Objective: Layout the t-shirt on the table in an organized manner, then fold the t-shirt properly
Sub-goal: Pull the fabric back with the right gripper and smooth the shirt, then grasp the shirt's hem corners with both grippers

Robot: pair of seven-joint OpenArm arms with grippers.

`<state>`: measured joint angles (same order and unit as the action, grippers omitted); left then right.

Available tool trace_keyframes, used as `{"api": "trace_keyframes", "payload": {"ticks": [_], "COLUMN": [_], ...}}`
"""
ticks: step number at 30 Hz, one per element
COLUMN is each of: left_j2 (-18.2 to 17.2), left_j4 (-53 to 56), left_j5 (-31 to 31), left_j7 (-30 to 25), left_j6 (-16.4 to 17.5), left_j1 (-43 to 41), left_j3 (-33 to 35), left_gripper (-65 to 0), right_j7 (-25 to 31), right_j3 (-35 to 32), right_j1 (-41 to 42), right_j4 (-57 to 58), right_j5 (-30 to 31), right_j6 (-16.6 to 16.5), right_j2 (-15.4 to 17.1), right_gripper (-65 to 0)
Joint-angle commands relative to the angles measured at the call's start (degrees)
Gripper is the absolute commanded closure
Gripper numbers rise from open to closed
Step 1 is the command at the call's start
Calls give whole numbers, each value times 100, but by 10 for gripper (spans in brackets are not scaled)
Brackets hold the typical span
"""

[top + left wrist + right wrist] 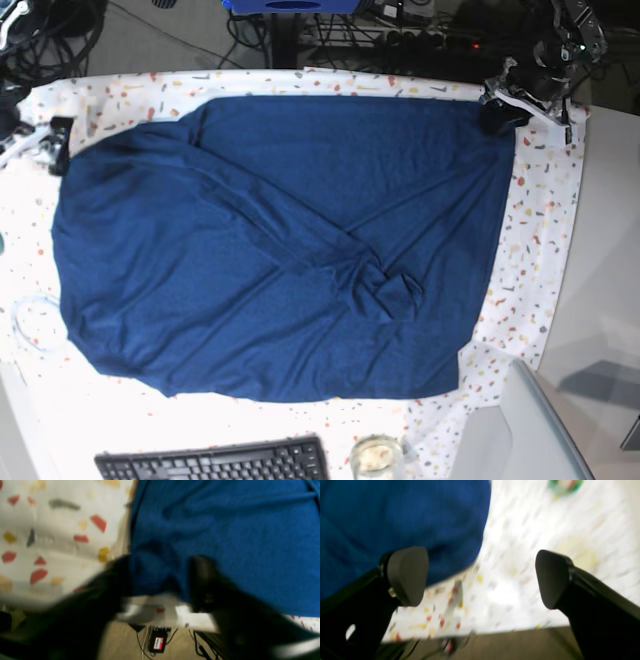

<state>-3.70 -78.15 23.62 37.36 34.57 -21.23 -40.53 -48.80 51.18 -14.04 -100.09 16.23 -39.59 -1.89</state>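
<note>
**Left wrist view.** Large plain dark navy-blue fabric t-shirt (225, 542): fills the right and centre of the picture, its edge running down beside the white cloth-covered table flecked in red, yellow and grey (50, 555). Left gripper (160, 580): black, heavily blurred; the two fingers stand either side of the shirt's corner at the table's edge, with blue cloth between them. The jaws look partly closed around that corner, but the blur does not show whether they actually pinch it. Tan floor, loose cables and a small black box with a red label (157, 642) show below the edge.

**Right wrist view.** Right gripper (480, 577): jaws spread wide, nothing between them. One grey pad (407, 575) sits in front of the shirt's rounded edge, the other (552, 577) over bare speckled cloth. Whether either touches is not clear.

**Base view.** T-shirt spread wide across the table, covering most of it. Not yet flat: a long diagonal ridge and a bunched knot of cloth (385, 285) lie right of centre. Black keyboard (215, 462) and a small glass jar (377, 458) sit at the near edge, clear of the shirt.

**Progress (judgement).** Laying out is well under way but unfinished, since creases remain to be pulled out. No fold has been made, so all folding is left.
</note>
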Motion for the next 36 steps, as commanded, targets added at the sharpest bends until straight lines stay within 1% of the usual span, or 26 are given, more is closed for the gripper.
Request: {"api": "trace_keyframes", "payload": {"ticks": [1,4,5,7,13,17,22,24,28,29,32,36], "left_j2": [-3,-65,-91,-91,-91,-91,-91,-91,-91,-91,-91,-91], "left_j4": [-5,-14,-14,-22,-515,-559,-541,-550,-541,-541,-559,-559], "left_j5": [-98,-98,-98,-98,-115,-124,-124,-124,-124,-124,-124,-124], "left_j7": [286,286,286,294,312,312,312,312,312,312,312,312], "left_j6": [38,38,38,38,38,38,38,38,38,38,38,38], "left_j1": [-70,-70,-61,-44,-79,-79,-79,-132,-149,-149,-184,-211], "left_j3": [14,14,14,14,14,14,14,14,14,14,14,14], "left_gripper": [-181,-12,0,0,0,0,0,0,0,0,0,0], "right_j7": [84,102,84,93,75,93,93,93,93,93,110,110], "right_j3": [29,29,29,29,-6,-23,-23,-23,-32,-41,-313,-454], "right_j1": [37,11,11,37,239,345,468,477,477,477,468,459], "right_j4": [115,730,889,1126,1592,1689,2163,2321,2383,2383,2383,2374], "right_j5": [184,606,720,834,817,799,799,808,808,808,817,825], "right_j6": [-10,-10,-10,-10,-10,-10,-1,-10,-19,-19,-19,-19], "right_j2": [70,88,106,114,123,88,123,123,88,88,123,114], "right_gripper": [-647,-647,-647,-647,-645,-645,-638,-593,-462,-443,-402,-366]}}
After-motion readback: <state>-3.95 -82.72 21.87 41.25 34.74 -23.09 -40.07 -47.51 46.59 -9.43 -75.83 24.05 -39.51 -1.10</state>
